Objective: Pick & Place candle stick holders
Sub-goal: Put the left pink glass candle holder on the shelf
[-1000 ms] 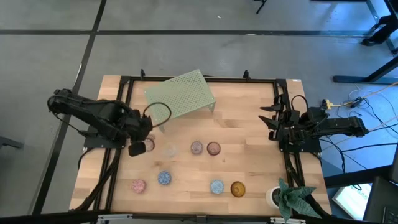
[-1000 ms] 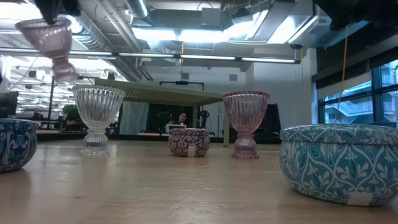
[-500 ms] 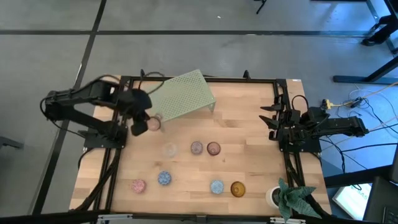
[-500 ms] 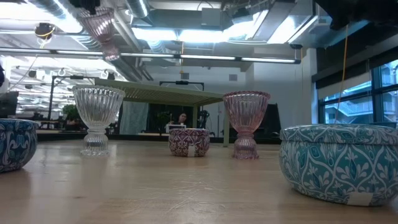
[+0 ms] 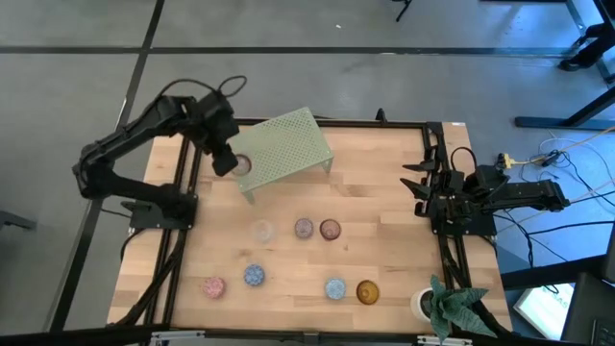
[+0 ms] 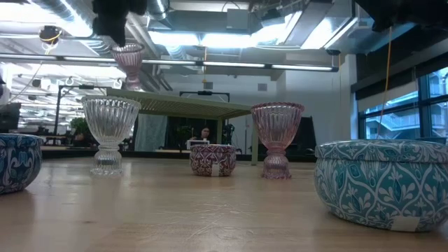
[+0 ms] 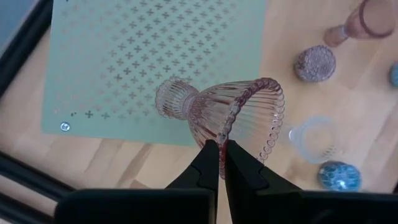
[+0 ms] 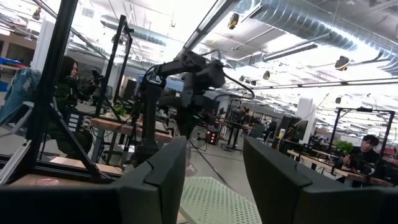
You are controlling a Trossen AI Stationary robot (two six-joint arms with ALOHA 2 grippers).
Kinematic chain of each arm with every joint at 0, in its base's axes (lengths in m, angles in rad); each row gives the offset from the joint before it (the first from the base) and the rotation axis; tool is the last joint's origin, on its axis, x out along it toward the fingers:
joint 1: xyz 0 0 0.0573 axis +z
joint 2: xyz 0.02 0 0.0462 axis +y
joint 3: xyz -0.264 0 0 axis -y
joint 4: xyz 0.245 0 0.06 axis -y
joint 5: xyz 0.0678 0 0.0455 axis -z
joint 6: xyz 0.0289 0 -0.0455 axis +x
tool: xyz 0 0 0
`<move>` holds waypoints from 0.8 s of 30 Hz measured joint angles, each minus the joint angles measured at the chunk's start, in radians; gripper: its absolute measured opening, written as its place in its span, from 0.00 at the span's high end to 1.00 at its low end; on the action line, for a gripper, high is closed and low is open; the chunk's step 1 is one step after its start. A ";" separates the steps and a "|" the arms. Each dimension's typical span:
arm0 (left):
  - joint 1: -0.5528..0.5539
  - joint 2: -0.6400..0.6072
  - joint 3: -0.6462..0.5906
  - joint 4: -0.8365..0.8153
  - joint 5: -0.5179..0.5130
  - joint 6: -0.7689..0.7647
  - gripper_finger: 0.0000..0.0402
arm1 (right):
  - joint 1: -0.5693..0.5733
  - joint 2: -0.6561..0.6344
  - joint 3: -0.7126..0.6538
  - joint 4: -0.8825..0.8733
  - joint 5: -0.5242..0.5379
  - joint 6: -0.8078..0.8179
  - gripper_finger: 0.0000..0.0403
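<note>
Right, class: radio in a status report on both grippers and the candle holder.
Left gripper shut on pink stemmed holder, held above green rack. Right gripper open, parked at table's right edge. Nothing blocking the rack.

Pink ribbed stemmed holder (image 7: 239, 118) airborne; others (image 5: 304, 228) on table.
</note>
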 joint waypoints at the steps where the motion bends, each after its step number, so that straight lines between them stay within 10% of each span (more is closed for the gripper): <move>1: 0.029 0.005 0.000 -0.001 0.021 0.013 0.99 | 0.000 0.000 0.000 0.000 0.000 0.000 0.59; 24: 0.522 0.159 0.001 -0.076 0.332 0.213 0.97 | 0.000 0.000 0.000 -0.001 0.000 0.002 0.59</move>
